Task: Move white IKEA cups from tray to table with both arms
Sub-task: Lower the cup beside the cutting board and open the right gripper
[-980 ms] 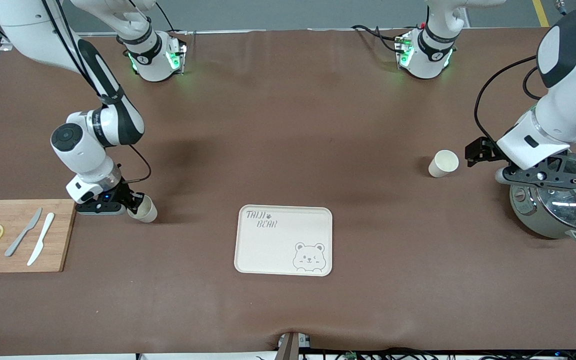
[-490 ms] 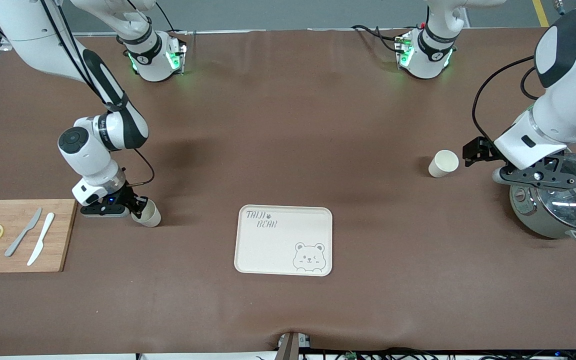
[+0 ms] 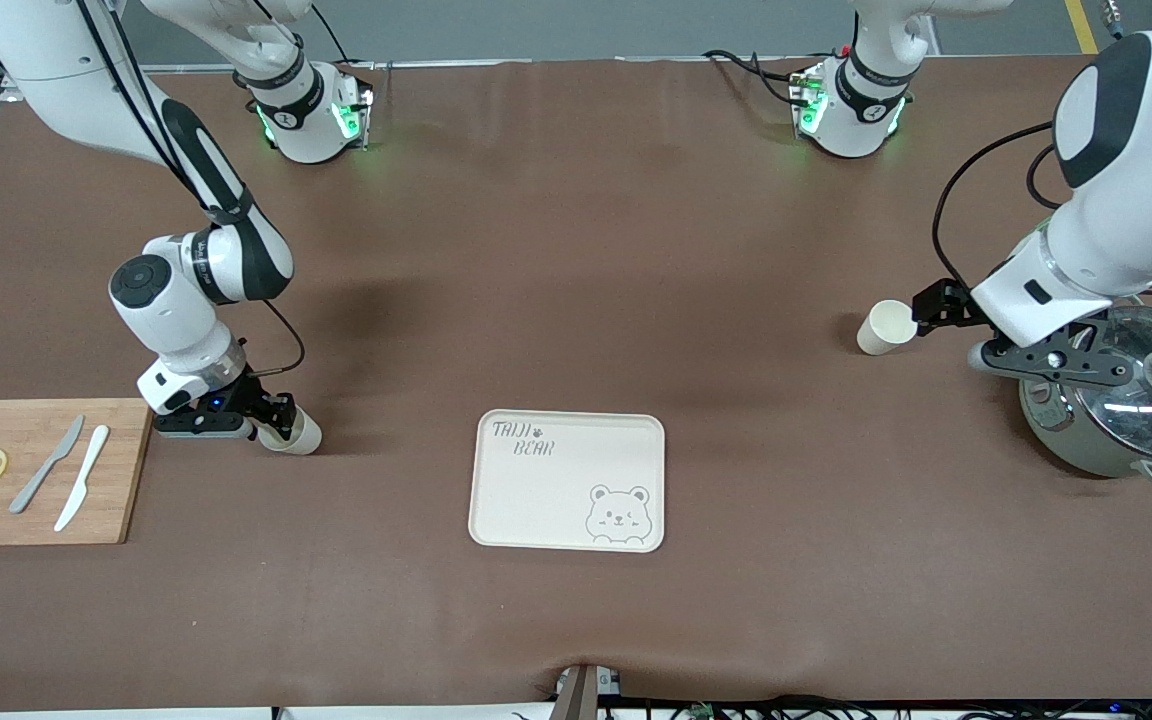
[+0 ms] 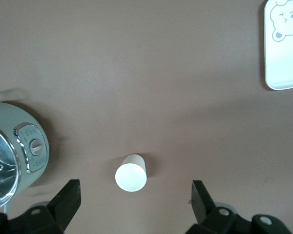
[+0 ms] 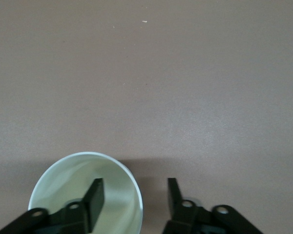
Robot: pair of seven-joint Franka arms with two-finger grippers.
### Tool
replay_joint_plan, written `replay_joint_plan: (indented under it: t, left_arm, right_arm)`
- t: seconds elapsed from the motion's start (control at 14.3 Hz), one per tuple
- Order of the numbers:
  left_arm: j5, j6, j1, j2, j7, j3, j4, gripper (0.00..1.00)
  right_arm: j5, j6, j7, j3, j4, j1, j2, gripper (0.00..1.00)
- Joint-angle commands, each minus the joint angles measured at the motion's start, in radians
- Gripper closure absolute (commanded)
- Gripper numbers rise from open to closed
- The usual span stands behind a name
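Note:
One white cup [image 3: 298, 434] stands beside the wooden board at the right arm's end. My right gripper [image 3: 276, 420] is down at it. In the right wrist view one finger [image 5: 94, 197] is inside the cup [image 5: 68, 185] and the other is outside, with the rim wall between them and untouched; the right gripper [image 5: 133, 195] is open. The second white cup [image 3: 886, 327] stands near the pot at the left arm's end. My left gripper [image 3: 924, 305] is well above it, wide open. In the left wrist view the cup [image 4: 131, 173] sits ahead of the left gripper [image 4: 135, 191].
The cream bear tray [image 3: 506, 500] lies mid-table, nearer the front camera than both cups; its corner shows in the left wrist view [image 4: 283, 63]. A green pot with a glass lid [image 3: 1116, 410] stands under the left arm. A wooden board [image 3: 36, 440] holds two knives and lemon slices.
My left gripper has moved closer to its cup. My right arm has shifted a little at its cup, which moved slightly toward the front camera.

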Motion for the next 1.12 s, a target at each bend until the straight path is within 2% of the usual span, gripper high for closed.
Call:
replay_joint_plan:
  t: [0.0,0.21,0.42,0.56,0.77,0.91,1.05]
  left_arm:
    - [-0.013,-0.021,-0.003,0.011,-0.014,-0.004,0.028,0.0]
    - [-0.013,-0.021,-0.003,0.009,-0.015,-0.011,0.029,0.0]
    - [-0.013,-0.021,-0.003,0.011,-0.019,-0.011,0.029,0.0]
    - [-0.013,-0.021,-0.003,0.011,-0.023,-0.01,0.029,0.0]
    - [-0.013,-0.021,-0.002,0.009,-0.022,-0.01,0.029,0.0]
    - [-0.01,-0.021,-0.002,0.011,-0.022,-0.01,0.029,0.0]
    - [-0.008,-0.023,-0.002,0.011,-0.02,-0.01,0.028,0.0]
  right_arm:
    - [0.011,-0.11,-0.019,0.017,0.022,-0.022,-0.055,0.0]
    - [0.012,-0.372,-0.029,0.021,0.069,-0.02,-0.17,0.0]
    - [0.014,-0.671,-0.033,0.023,0.169,-0.017,-0.261,0.0]
    - [0.021,-0.883,-0.033,0.026,0.281,-0.011,-0.294,0.0]
    - [0.081,-1.201,-0.035,0.023,0.523,-0.014,-0.298,0.0]
    - [0.081,-1.281,-0.036,0.023,0.611,-0.014,-0.302,0.0]
    - [0.081,-1.283,-0.047,0.026,0.625,-0.011,-0.336,0.0]
